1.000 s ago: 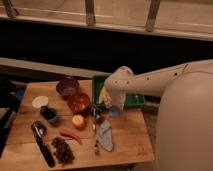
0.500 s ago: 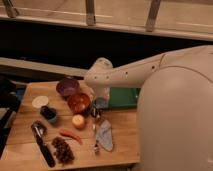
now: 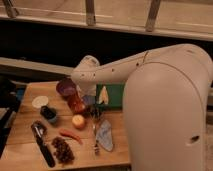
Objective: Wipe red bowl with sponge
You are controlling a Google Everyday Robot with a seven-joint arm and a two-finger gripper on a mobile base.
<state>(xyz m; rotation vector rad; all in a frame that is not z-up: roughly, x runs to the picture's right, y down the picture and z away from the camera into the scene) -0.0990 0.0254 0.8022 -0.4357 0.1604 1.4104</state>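
Note:
The red bowl (image 3: 76, 103) sits on the wooden table (image 3: 20, 150), just in front of a purple bowl (image 3: 66, 86). My gripper (image 3: 93, 101) hangs from the white arm (image 3: 115, 67), which reaches in from the right. It is well above the table, right beside the red bowl's right rim. A pale yellow wedge that looks like the sponge (image 3: 104, 95) shows at the gripper's right side, on the green board (image 3: 119, 95). It is not held; my gripper holds a small blue thing.
A white dish (image 3: 40, 101), a dark cup (image 3: 48, 114), an orange (image 3: 78, 121), a red chili (image 3: 70, 135), grapes (image 3: 62, 150), a black-handled tool (image 3: 42, 145), a fork (image 3: 95, 136) and a grey cloth (image 3: 105, 135) lie on the table. My body fills the right.
The arm has swung left, carrying the gripper from over the green board to the red bowl's right rim. The things on the table have not moved.

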